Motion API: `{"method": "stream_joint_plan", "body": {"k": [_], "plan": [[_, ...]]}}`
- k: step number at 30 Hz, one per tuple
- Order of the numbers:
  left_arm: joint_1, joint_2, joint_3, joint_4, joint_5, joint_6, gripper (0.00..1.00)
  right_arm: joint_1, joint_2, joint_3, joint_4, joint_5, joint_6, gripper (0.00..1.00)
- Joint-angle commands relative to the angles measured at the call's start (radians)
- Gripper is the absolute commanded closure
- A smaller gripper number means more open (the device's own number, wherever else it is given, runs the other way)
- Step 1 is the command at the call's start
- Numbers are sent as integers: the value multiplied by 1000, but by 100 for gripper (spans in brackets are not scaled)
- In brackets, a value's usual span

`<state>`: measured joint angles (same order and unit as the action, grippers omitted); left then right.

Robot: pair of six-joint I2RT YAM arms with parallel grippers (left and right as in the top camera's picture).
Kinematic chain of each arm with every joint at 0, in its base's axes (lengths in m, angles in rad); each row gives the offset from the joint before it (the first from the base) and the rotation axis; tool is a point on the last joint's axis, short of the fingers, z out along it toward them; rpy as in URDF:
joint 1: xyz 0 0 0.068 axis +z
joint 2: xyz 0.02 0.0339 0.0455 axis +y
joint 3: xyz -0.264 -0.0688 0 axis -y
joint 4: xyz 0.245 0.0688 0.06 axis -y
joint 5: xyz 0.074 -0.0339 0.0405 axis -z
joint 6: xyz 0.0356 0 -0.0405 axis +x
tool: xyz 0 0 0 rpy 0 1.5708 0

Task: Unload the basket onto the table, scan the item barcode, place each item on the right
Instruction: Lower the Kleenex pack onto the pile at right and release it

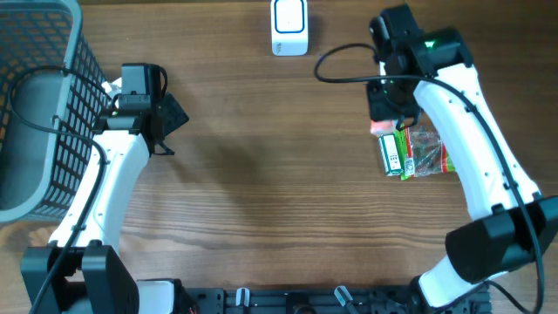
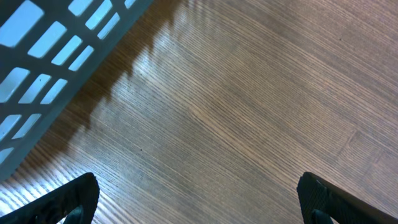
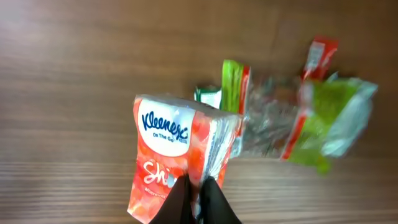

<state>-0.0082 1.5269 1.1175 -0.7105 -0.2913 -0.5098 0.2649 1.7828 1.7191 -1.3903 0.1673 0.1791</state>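
A red and white Kleenex tissue pack (image 3: 171, 155) hangs above the table, pinched at its edge by my right gripper (image 3: 199, 190), which is shut on it. From overhead only a pink corner of the pack (image 1: 381, 128) shows under the right gripper (image 1: 388, 109). The white barcode scanner (image 1: 289, 26) stands at the table's far edge, left of the right arm. My left gripper (image 2: 199, 196) is open over bare wood beside the basket, nothing between its fingers (image 2: 68, 199).
A dark mesh basket (image 1: 39, 105) fills the far left. Green and red snack packets (image 1: 414, 155) lie on the table under the right arm, also the crinkly packets (image 3: 298, 118) in the right wrist view.
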Motion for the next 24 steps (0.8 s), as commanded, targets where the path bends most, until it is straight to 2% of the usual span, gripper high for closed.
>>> {"method": "stream_joint_plan", "body": {"k": [1,6,9,15,17,18,22,23,24], "plan": [[4,4,1,2,-13,8,0,-56,18,-151,82,-52,22,96],[4,4,1,2,-13,8,0,-130,18,-352,255,-52,-50,96],[4,4,1,2,-13,8,0,-145,18,-382,299,-53,-49,96],[4,4,1,2,-13,8,0,-147,18,-385,324,-52,-50,62],[4,4,1,2,-13,8,0,-147,18,-385,330,-53,-49,37],[4,4,1,2,-13,8,0,-147,18,-385,335,-54,-48,30],[4,4,1,2,-13,8,0,-147,18,-385,360,-172,-48,18],[4,4,1,2,-13,8,0,-147,18,-385,370,-222,-48,5],[4,4,1,2,-13,8,0,-147,18,-385,377,-248,-47,0]]}}
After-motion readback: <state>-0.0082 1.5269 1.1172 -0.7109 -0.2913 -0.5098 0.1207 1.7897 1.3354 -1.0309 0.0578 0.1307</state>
